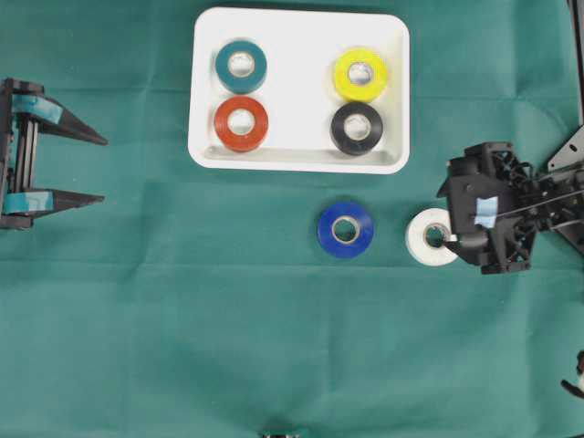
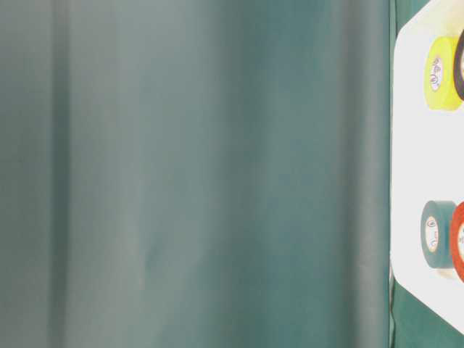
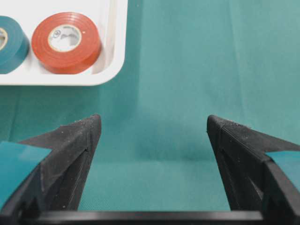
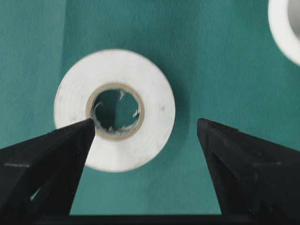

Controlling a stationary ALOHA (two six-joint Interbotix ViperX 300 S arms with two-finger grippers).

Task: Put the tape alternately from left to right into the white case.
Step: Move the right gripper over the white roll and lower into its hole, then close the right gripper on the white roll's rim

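Observation:
The white case [image 1: 299, 151] lies at the back of the green cloth and holds teal [image 1: 241, 66], red [image 1: 241, 123], yellow [image 1: 359, 74] and black [image 1: 356, 128] tape rolls. A blue roll [image 1: 345, 229] and a white roll [image 1: 429, 239] lie flat on the cloth in front of it. My right gripper [image 1: 453, 242] hovers open over the white roll [image 4: 115, 110]. In the right wrist view one finger [image 4: 70, 150] overlaps the roll's edge by its core and the other stands clear to the side. My left gripper [image 3: 153, 122] is open and empty at the far left.
In the left wrist view the case's corner [image 3: 117, 56] with the red roll [image 3: 66, 41] lies ahead to the left. The table-level view shows mostly green cloth, with the case [image 2: 409, 145] at its right edge. A case corner [image 4: 286, 28] shows top right in the right wrist view.

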